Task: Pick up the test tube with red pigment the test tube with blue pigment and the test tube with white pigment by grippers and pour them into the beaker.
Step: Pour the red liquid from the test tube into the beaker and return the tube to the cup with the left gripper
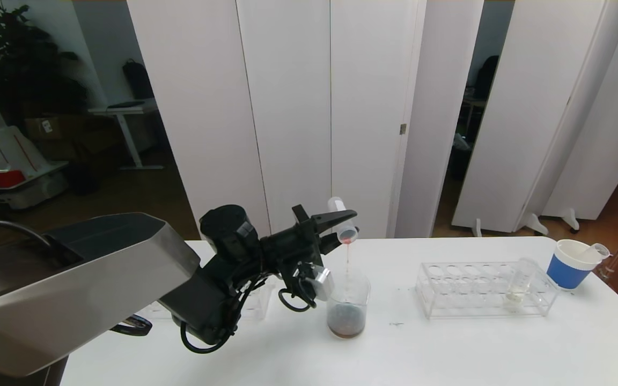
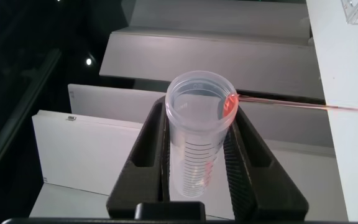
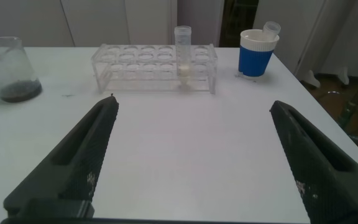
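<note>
We face tall white folding partition panels [image 1: 287,107]; behind them, brown wooden floor [image 1: 126,198], a white desk [image 1: 121,115], a dark leafy plant [image 1: 14,59].

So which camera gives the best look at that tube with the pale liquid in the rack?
The right wrist view: the tube with pale liquid stands upright in the clear rack, unobstructed and close. The head view shows it smaller, far off on the table. The left wrist view misses it entirely.
</note>
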Controlling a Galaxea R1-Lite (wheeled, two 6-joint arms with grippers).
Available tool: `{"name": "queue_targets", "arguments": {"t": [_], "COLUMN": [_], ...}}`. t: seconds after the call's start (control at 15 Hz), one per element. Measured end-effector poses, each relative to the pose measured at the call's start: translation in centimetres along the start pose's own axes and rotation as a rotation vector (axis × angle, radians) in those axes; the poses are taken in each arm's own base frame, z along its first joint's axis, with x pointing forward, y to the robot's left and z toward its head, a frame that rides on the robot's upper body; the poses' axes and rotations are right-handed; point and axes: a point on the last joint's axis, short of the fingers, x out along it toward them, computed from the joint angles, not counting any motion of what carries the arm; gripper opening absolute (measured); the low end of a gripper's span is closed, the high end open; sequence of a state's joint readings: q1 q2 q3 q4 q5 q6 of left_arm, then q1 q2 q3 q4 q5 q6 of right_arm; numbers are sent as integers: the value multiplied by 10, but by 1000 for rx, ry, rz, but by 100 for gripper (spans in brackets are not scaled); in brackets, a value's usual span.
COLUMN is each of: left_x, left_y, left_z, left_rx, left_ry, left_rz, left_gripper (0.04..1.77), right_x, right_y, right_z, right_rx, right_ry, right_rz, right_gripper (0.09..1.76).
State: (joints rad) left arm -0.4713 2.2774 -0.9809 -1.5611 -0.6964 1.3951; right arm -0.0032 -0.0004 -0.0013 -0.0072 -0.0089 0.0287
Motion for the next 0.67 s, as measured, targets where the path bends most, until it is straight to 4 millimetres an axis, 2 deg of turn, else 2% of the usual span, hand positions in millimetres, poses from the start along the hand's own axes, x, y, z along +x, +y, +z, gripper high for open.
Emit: {"name": "queue_targets", "arguments": {"t": [0.67], "left_x": [-5], "left_y": [8], "left_z": [4], "left_rx": [-35], "left_ry": [13], "left_rz": [2], "left_gripper": [59], "right_x": [0], "right_y": [0], "right_z": [0], "right_rx": [0], "right_ry": [0], "right_rz": [0], "right_gripper": [175]}}
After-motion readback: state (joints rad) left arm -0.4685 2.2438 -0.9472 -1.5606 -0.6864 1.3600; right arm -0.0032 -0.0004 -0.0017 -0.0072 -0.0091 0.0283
